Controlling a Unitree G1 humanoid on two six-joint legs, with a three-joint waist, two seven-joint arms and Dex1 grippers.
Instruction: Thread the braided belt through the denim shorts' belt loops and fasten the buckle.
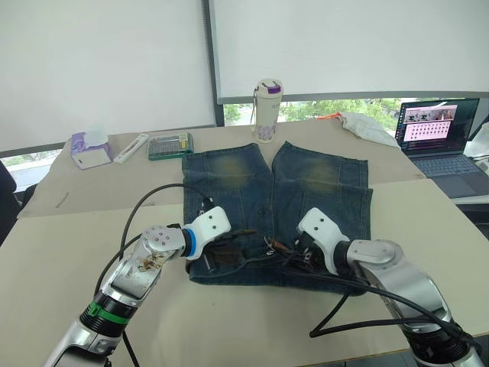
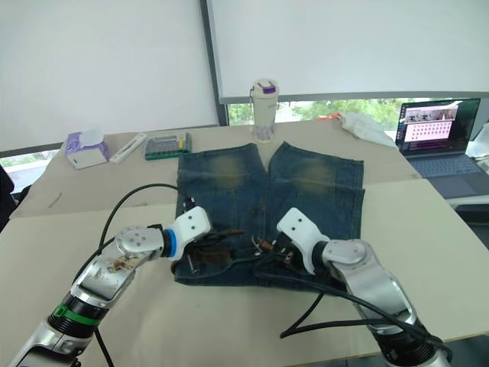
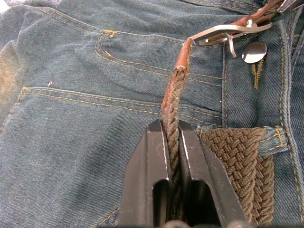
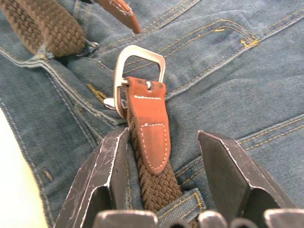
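- The braided belt (image 3: 173,114) is pinched near its leather-tipped tail by the left gripper (image 3: 173,142), its fingers clenched on the strap, seemingly so the tip can be steered toward the buckle (image 4: 137,64).
- The buckle end is straddled by the right gripper (image 4: 164,142), whose fingers are spread to either side of the strap without squeezing it; a hold to steady the frame seems intended.
- Belt loops (image 3: 273,137) on the waistband are already occupied by the strap; fastening is judged to remain.
- The denim shorts (image 1: 306,180) are laid flat on the table (image 1: 61,267), waistband nearest the robot, legs pointing away.
- Black cables (image 1: 359,306) are draped beside the right arm and could snag.
- Farther off, well apart from the work, a bottle (image 1: 267,111), a tissue pack (image 1: 90,149) and a laptop (image 1: 443,134) are seen.
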